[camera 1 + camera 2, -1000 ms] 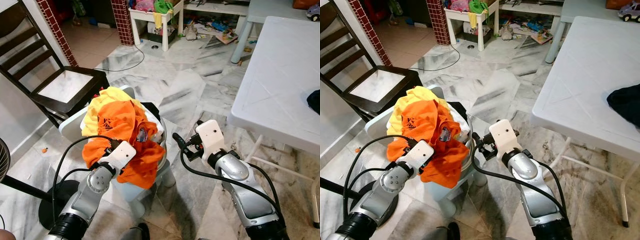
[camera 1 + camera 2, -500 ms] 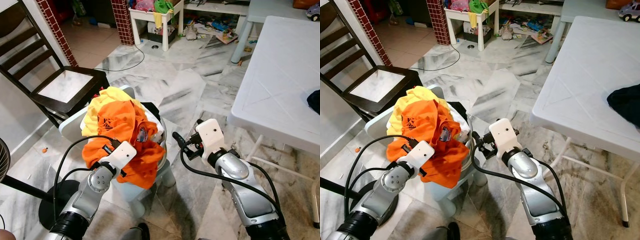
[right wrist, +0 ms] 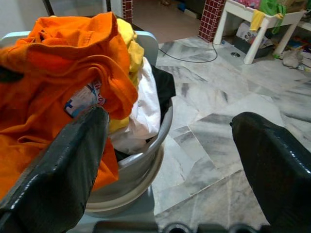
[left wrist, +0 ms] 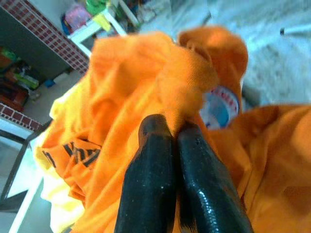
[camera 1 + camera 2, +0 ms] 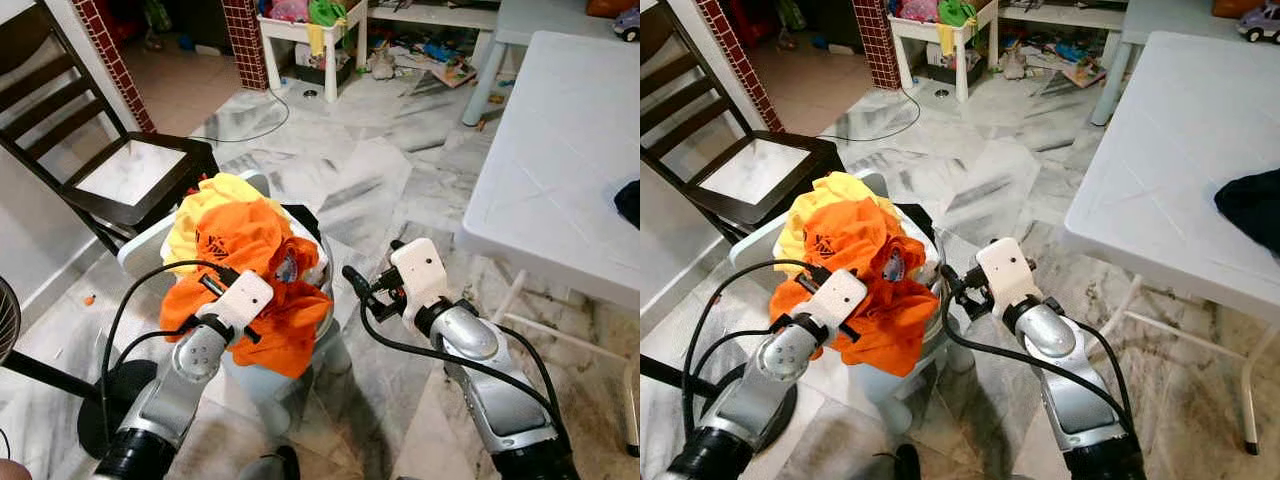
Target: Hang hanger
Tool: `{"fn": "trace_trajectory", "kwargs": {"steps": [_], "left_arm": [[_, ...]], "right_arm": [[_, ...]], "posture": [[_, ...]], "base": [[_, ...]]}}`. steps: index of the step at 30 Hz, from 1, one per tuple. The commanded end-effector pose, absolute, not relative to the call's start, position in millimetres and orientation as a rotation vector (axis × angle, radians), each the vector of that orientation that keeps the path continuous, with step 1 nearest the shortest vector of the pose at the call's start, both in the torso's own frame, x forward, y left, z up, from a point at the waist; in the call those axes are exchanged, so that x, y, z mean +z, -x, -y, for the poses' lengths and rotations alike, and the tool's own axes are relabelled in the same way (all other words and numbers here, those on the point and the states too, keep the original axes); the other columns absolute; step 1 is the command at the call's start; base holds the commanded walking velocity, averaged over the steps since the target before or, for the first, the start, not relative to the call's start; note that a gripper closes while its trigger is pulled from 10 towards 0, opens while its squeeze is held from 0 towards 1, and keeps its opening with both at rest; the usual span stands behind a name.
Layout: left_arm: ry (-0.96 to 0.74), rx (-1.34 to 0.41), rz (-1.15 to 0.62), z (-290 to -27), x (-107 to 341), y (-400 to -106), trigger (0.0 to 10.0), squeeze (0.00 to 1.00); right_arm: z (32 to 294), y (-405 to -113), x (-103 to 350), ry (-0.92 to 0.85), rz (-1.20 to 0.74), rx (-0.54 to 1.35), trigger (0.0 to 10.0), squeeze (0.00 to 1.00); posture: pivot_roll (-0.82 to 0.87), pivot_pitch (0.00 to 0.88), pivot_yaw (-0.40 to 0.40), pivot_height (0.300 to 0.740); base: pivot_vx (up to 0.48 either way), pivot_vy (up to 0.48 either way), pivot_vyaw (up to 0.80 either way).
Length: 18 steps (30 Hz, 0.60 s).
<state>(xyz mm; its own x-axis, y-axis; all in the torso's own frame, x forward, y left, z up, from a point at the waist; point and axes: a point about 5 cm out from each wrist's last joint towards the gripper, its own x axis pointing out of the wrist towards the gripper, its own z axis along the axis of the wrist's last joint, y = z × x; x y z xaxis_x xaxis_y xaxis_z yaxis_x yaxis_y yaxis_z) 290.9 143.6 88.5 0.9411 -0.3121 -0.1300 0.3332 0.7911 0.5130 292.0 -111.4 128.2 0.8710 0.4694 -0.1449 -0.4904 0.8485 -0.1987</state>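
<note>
The left gripper [image 4: 176,133] is pinched tight on a fold of the orange shirt [image 5: 240,235], right at the top of the heap in the grey laundry basket [image 3: 146,160]. The right gripper [image 5: 352,278] waits just beside the basket with its fingers spread wide and nothing in them. I think the shirt should be lifted slowly and straight up, so the yellow cloth [image 5: 215,190] under it does not come along. I cannot see a hanger anywhere. Farther off stand a dark chair [image 5: 120,180] and a white table [image 5: 560,150] on the marble floor [image 5: 370,170].
</note>
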Motion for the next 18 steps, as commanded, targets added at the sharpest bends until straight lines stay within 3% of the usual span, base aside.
{"fn": "trace_trajectory", "kwargs": {"steps": [1, 7, 13, 18], "left_arm": [[-0.536, -0.340, -0.004, -144, 98, -288, 0.0, 0.00], [-0.426, -0.334, 0.093, -137, 122, -275, 0.0, 0.00], [-0.196, -0.311, 0.107, -130, 134, -261, 0.0, 0.00], [-0.205, -0.358, 0.114, -131, 141, -250, 0.0, 0.00]], "right_arm": [[109, -291, 129, 0.231, -0.077, 0.520, 10.0, 0.00], [107, -293, 128, 0.233, -0.078, 0.523, 10.0, 0.00], [105, -295, 126, 0.234, -0.076, 0.526, 10.0, 0.00], [105, -299, 128, 0.230, -0.060, 0.514, 10.0, 0.00]], "posture": [[-0.06, 0.108, 0.082, 0.740], [-0.05, 0.082, 0.078, 0.740], [-0.04, 0.051, 0.071, 0.740], [-0.04, 0.021, 0.069, 0.740]], "base": [[0.000, 0.000, 0.00], [0.000, 0.000, 0.00], [0.000, 0.000, 0.00], [0.000, 0.000, 0.00]]}}
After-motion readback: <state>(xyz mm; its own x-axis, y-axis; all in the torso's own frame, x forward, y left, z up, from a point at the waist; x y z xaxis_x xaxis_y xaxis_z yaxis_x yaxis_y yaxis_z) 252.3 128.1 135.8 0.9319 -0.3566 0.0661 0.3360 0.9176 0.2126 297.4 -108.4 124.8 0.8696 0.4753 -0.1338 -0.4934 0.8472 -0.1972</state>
